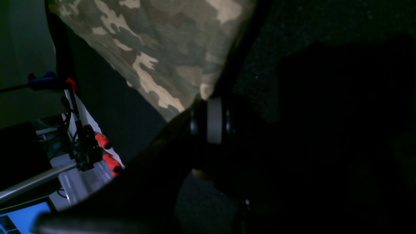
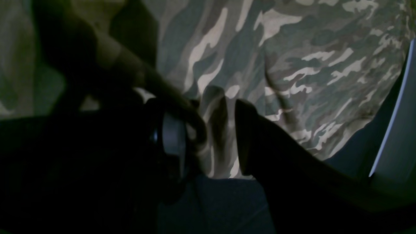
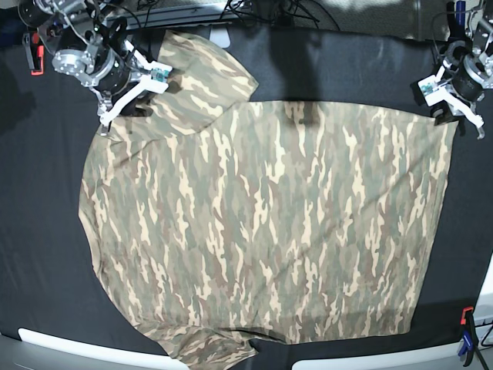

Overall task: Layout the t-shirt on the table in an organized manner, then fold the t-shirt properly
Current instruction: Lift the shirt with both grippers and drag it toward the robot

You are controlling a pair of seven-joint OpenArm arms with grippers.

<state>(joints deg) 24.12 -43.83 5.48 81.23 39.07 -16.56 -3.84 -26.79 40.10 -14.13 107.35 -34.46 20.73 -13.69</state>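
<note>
Soft camouflage fabric bunched between the right gripper (image 2: pixel 216 130) jaws, not fully pinched yet; left gripper (image 3: pixel 451 104) clamped on the t-shirt (image 3: pixel 262 231) corner, with no gap. Spread nearly flat across the table (image 3: pixel 46 231), one sleeve creased near the right arm. Risk: too thin a bite on limp cloth, slipping out on any pull and rumpling the layout. Matte black tabletop, streaked olive-tan print.
</note>
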